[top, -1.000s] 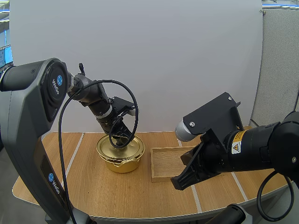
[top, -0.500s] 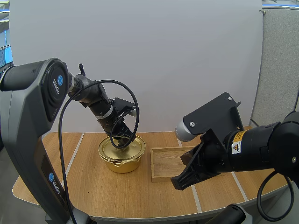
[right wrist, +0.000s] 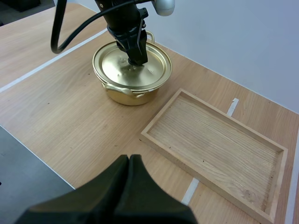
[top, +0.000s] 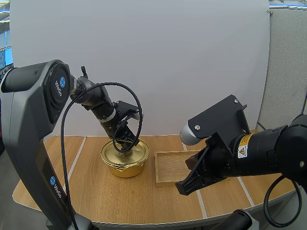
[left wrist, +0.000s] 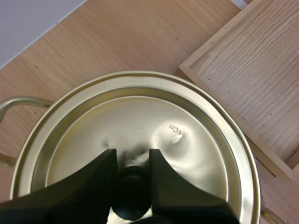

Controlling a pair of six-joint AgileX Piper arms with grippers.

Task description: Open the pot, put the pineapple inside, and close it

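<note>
Pot lid (left wrist: 140,126) lies beneath the left claw (left wrist: 132,163), which pinches its knob (left wrist: 133,191); let go, leaving the lid on the pot. Right claw (right wrist: 128,161) is clenched empty.

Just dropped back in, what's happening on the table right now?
The left gripper is down on the gold pot, pinching the black knob of the lid. The lid sits flat on the pot, so the pot is closed again. The right gripper is shut on nothing and hangs over the table in front of the wooden tray, which lies beside the pot.
</note>
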